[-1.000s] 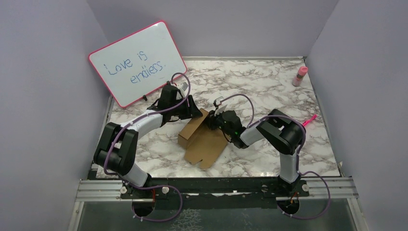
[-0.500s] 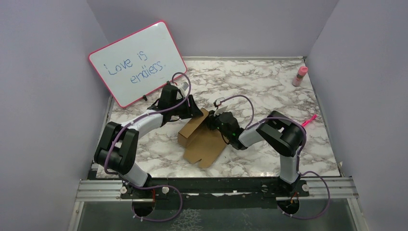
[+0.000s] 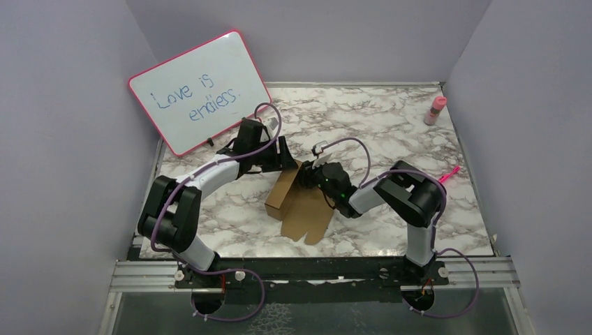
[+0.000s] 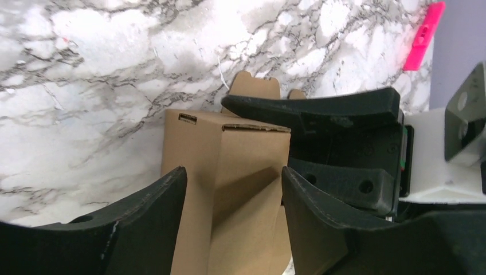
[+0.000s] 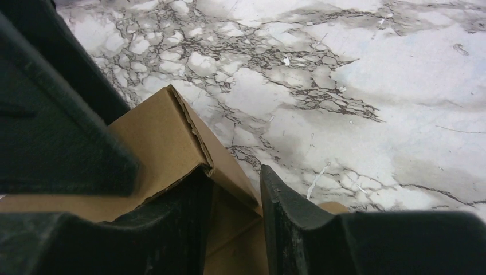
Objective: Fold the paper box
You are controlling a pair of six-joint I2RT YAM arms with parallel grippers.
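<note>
Marble tabletop (image 3: 391, 118) is occupied at its middle by the paper box (image 3: 300, 206), which has been turned narrower and its raised part stood steeper than a second ago; one side is judged nearly formed. The left gripper (image 4: 235, 172) and right gripper (image 5: 235, 172) are seen parted wider, straddling that raised part, unclamped.

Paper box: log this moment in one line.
box: partly folded, flaps flat on table | left gripper: astride box | right gripper: astride box wall | grip: unclear
</note>
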